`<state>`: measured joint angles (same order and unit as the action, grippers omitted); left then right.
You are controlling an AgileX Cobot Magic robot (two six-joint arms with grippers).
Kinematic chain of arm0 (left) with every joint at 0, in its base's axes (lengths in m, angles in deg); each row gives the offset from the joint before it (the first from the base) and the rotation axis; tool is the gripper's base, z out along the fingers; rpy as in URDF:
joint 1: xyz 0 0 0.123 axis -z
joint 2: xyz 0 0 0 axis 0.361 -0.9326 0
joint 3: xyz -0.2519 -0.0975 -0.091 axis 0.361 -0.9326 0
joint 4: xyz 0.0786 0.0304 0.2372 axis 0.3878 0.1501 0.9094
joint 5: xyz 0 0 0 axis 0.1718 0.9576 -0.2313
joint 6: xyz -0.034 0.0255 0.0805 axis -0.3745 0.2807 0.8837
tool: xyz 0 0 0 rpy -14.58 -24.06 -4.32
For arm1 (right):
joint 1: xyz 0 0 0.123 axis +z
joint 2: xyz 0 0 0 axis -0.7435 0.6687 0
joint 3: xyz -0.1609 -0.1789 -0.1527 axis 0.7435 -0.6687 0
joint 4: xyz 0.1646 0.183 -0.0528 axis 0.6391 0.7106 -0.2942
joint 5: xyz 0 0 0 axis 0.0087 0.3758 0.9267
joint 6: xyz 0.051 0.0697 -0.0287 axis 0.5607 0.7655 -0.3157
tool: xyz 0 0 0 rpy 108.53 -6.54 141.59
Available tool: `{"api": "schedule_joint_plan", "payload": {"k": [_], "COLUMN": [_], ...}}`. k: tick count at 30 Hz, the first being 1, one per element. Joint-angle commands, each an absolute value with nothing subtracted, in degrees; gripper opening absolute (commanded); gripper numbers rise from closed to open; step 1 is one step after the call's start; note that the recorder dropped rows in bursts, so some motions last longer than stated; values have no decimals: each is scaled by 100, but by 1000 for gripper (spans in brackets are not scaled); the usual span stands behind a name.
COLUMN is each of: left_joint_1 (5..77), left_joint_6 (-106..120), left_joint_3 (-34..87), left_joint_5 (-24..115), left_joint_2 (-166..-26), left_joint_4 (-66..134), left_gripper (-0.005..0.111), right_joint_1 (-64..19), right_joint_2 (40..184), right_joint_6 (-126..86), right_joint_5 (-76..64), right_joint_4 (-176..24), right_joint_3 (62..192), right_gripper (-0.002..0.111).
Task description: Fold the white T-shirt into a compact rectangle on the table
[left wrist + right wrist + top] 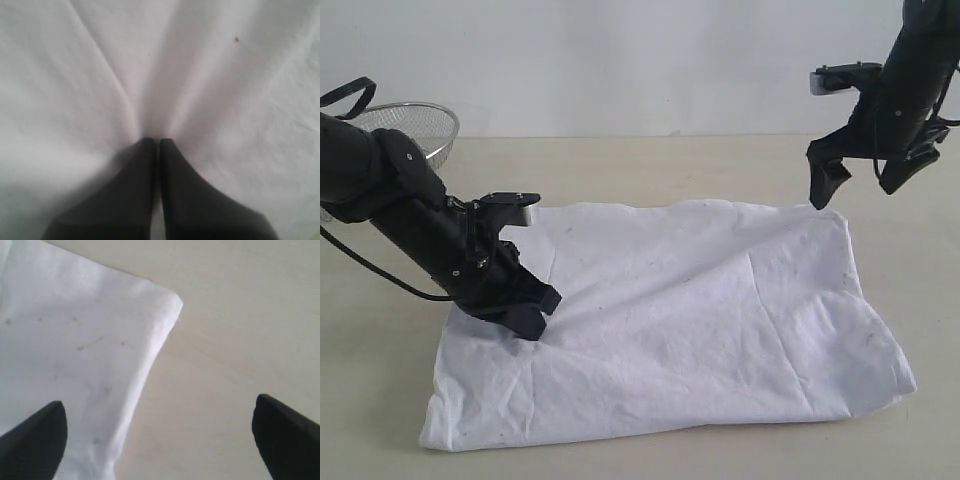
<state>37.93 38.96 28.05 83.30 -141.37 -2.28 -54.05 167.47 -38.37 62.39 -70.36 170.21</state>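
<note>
A round wire-mesh basket [420,125] stands at the far left corner of the desk [650,160], behind the left arm and apart from the cloth.

The left hand [525,310] is down on the left part of the white T-shirt [700,330]. Its two fingers are pressed tight together, and creases in the fabric run in to the tips. That reads as a pinch on the top layer rather than a mere press, though the cloth between the tips cannot be seen.

The shirt lies across the middle of the desk, towards the front edge. It is laid out as a broad, wrinkled rectangle with a long crease down its right half. No red band shows, so the print is probably folded inside or facing down.

The right hand [857,185] hangs above the shirt's far right corner with its fingers spread wide, holding nothing and clear of the fabric.

The shape is broad, not yet compact, so I judge another fold is due. To do it well, the left hand should let go or lift straight up, not sideways, or it will drag the layer askew. The right hand should come down on a corner of the right short side and take all the layers. It should carry them low and level towards the left edge so the borders meet squarely. The bulging front right corner needs flattening first.
</note>
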Motion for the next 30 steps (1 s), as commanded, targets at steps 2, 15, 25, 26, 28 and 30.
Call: {"api": "schedule_joint_plan", "payload": {"k": [2,15,25,26,28,30], "left_joint_1": [3833,3833,3833,3833,3820,3734], "left_joint_6": [3929,3929,3972,3972,3972,3972], "left_joint_3": [2740,2740,2740,2740,2740,2740], "left_joint_5": [7958,7916,7854,7885,7979,7979], "left_joint_2": [-14305,-14305,-14305,-14305,-14305,-14305], "left_joint_4": [-102,-84,27,42,92,91], "left_gripper": [5,5,5,5,5,5], "right_joint_1": [-5438,-5427,-5437,-5465,-5697,-6214], "right_joint_2": [16677,16650,15405,15175,14991,14948], "right_joint_6": [-3796,-3604,-3498,-3572,-3588,-4064], "right_joint_5": [6434,6434,6434,6434,6434,6434], "right_joint_4": [-7180,-6725,-7270,-7454,-7545,-7105], "right_joint_3": [17047,16806,15278,15077,14766,14383], "right_gripper": [62,20,34,13,0,0]}}
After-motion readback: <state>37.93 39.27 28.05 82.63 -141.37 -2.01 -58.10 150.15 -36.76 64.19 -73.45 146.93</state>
